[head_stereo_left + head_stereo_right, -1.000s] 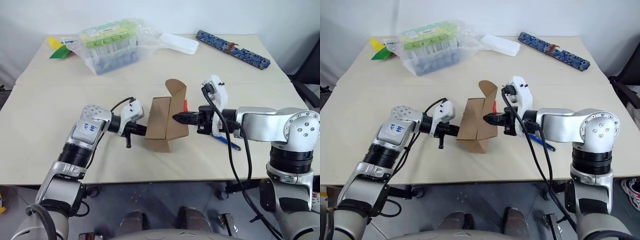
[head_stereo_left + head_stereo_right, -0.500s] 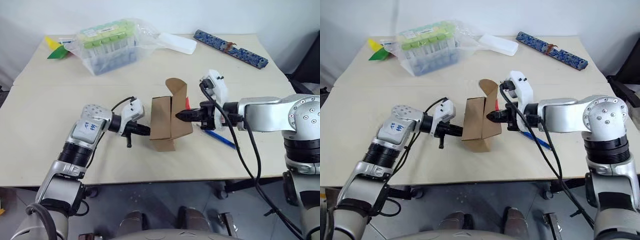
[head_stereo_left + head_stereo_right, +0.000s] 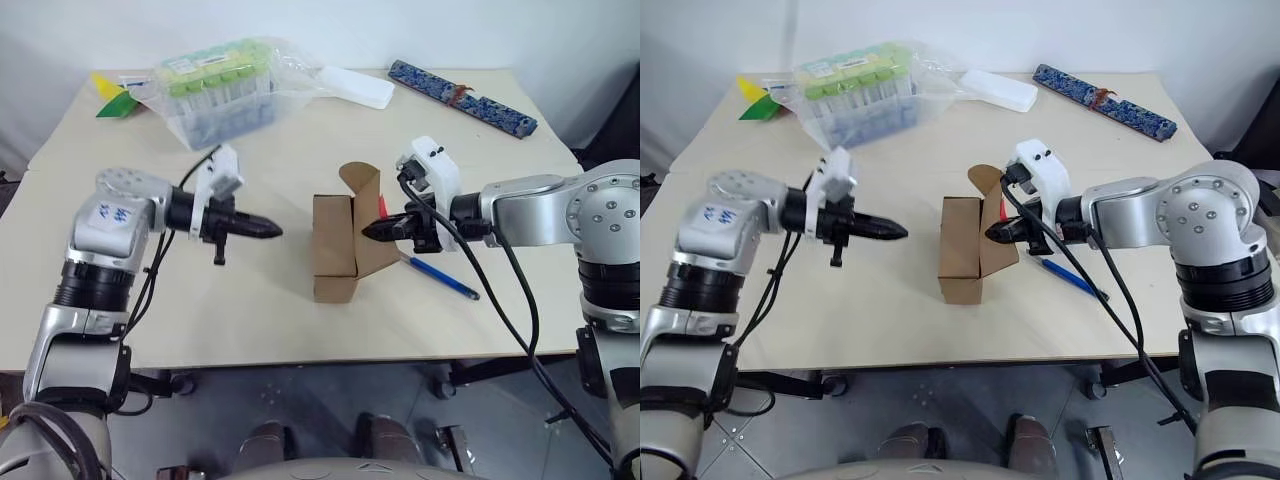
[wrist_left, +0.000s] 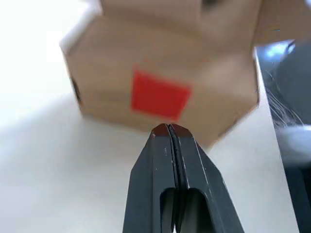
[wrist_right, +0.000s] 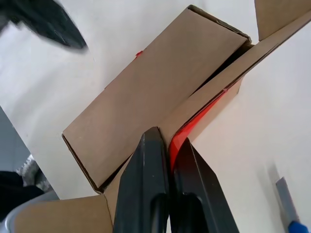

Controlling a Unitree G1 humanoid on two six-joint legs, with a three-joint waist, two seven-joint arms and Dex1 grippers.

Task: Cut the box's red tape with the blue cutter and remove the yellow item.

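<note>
Silver jointed arms with black cables, white wrist housings, slim black jaws, and a blue-scribbled white label on the left arm (image 3: 112,212).

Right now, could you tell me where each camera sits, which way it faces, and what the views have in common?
Left and right eye views: on the head, looking forward and down over the table; both arms show, the left gripper apart from the box, the right gripper at its flap.
Left wrist view: on the left wrist, looking along its shut fingers at the box's end bearing red tape.
Right wrist view: on the right wrist, fingers pinching the box's flap.
Shared: every view shows the box.
</note>
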